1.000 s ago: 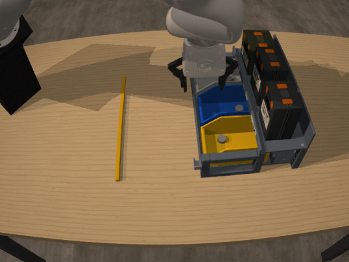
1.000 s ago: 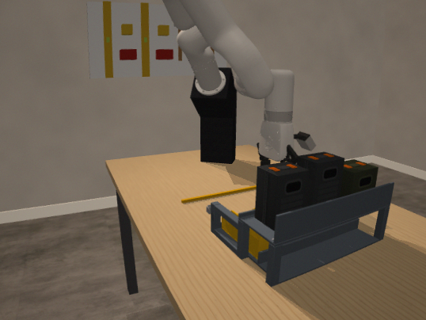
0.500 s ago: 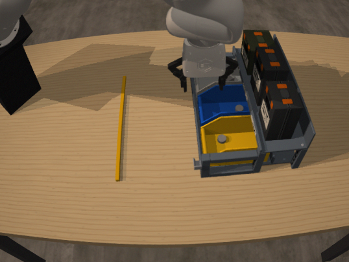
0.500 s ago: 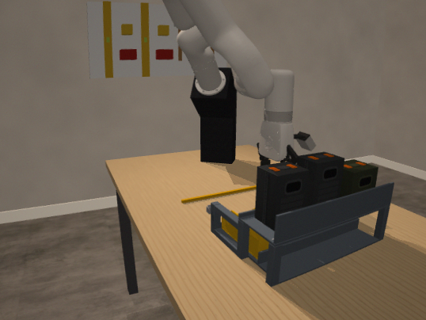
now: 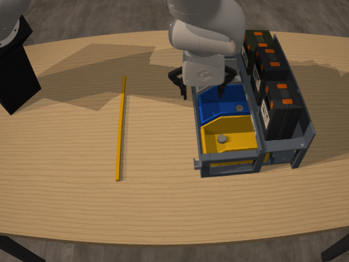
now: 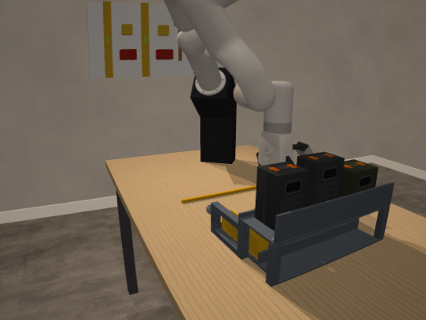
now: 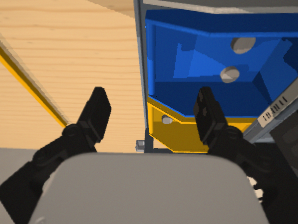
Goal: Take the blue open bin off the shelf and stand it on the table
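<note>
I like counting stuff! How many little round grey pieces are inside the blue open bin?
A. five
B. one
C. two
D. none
C: the wrist view shows two small round grey discs lying inside the blue open plastic bin.
</note>
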Available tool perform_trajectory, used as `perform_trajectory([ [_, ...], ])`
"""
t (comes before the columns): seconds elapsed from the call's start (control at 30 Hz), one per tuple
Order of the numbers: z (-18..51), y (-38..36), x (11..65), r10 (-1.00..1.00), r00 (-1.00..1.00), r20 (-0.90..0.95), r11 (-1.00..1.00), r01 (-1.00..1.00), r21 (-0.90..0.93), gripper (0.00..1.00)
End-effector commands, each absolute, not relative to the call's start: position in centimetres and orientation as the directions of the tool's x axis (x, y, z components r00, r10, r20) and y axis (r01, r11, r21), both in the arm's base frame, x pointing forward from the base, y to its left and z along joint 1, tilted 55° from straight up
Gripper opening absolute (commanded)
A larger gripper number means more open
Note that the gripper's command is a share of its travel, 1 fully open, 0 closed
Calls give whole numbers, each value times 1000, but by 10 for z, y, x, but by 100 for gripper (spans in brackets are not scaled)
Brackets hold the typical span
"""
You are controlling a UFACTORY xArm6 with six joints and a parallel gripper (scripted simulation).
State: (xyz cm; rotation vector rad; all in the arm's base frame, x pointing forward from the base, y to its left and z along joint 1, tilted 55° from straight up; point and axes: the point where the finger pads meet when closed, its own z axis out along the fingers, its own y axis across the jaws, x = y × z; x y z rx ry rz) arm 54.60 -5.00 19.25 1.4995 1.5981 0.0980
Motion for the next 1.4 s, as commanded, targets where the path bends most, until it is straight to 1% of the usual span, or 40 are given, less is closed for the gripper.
perform_trajectory([
  [0.0,193,-49,546,825,156,-543,258,751,608,100],
  [0.07,193,-49,546,825,156,-543,258,751,608,100],
  [0.23,166,-72,574,825,156,-543,258,751,608,100],
  [1.37,169,-70,571,825,156,-543,258,751,608,100],
])
